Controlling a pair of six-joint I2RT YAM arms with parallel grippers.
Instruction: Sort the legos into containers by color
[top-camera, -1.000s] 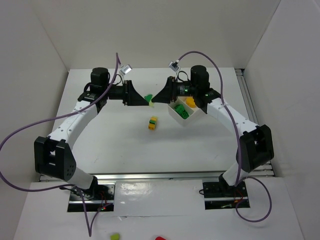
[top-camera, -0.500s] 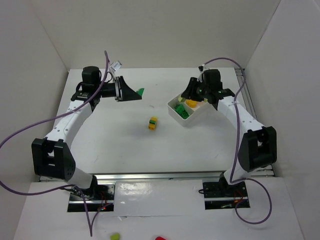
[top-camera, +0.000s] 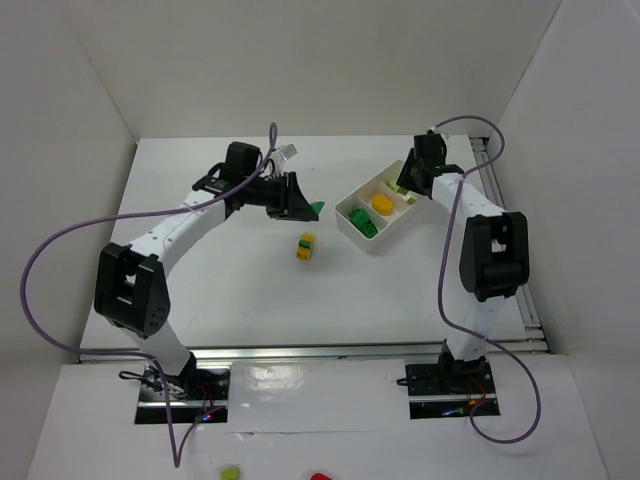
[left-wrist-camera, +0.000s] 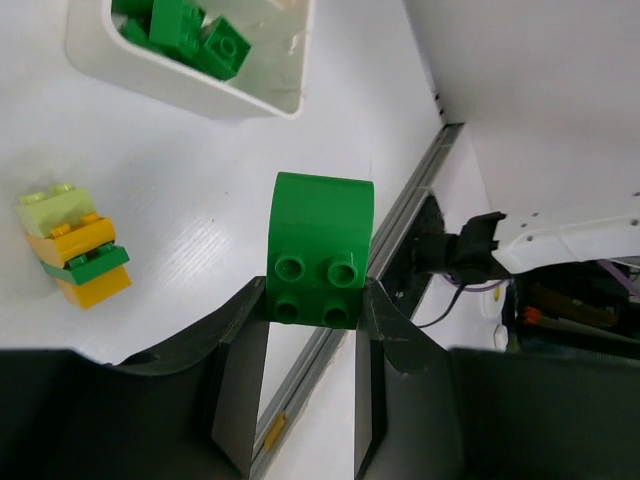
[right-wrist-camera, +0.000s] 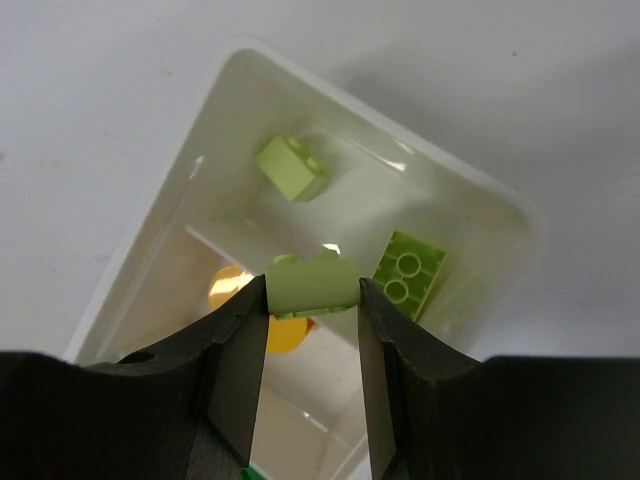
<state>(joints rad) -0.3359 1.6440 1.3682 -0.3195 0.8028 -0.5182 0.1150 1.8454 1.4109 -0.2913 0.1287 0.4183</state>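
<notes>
Green lego clamped in left claw, pale lego in right claw; white-walled table.

The green brick in the left gripper is a plain bright green between matt black fingers; the stack on the white table is banded pale lime, yellow, dark green and yellow from its top down; the tray is white, with bright green bricks in one compartment. The lime brick in the right gripper is a pale yellowish green, again between black fingers; below it lie a paler lime piece, a stronger lime studded plate and an orange-yellow piece.
</notes>
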